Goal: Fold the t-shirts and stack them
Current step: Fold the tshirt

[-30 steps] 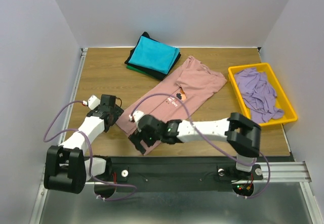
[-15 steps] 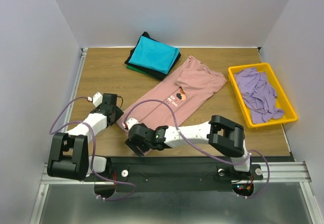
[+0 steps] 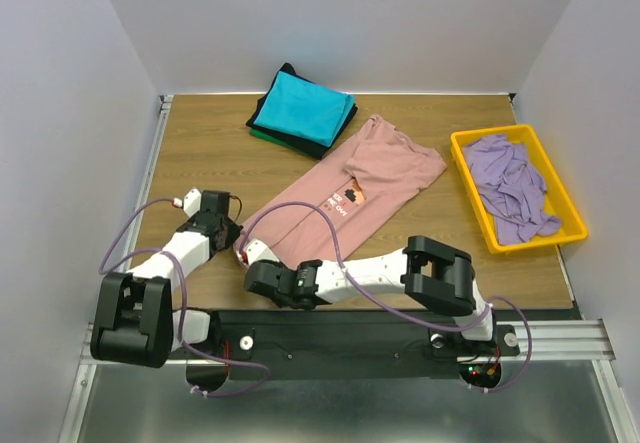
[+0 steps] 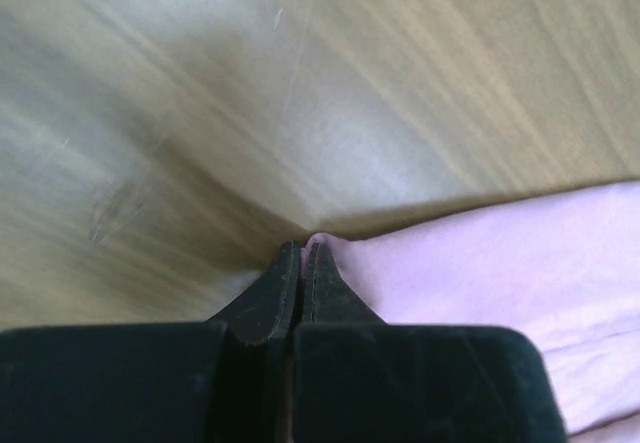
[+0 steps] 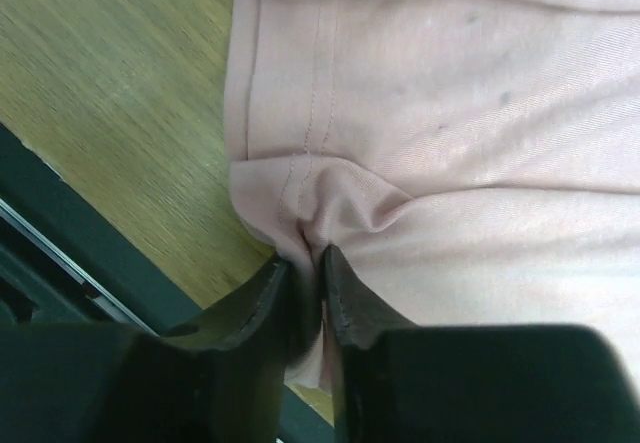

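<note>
On the wooden bench (image 3: 200, 153), the left gripper (image 4: 303, 255) and the right gripper (image 5: 308, 263) each pinch the near hem of the pink t-shirt (image 3: 390, 173).

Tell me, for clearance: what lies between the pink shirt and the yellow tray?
Only a narrow strip of bare table separates pink shirt from yellow tray, per the top view.

The wooden surface (image 3: 200, 153) carries a dusty-pink t-shirt (image 3: 380, 178) lying slantwise across its middle. A folded stack of t-shirts (image 3: 300, 111), turquoise on top, sits near the far edge, and a yellow tray (image 3: 489, 131) at the right.
</note>
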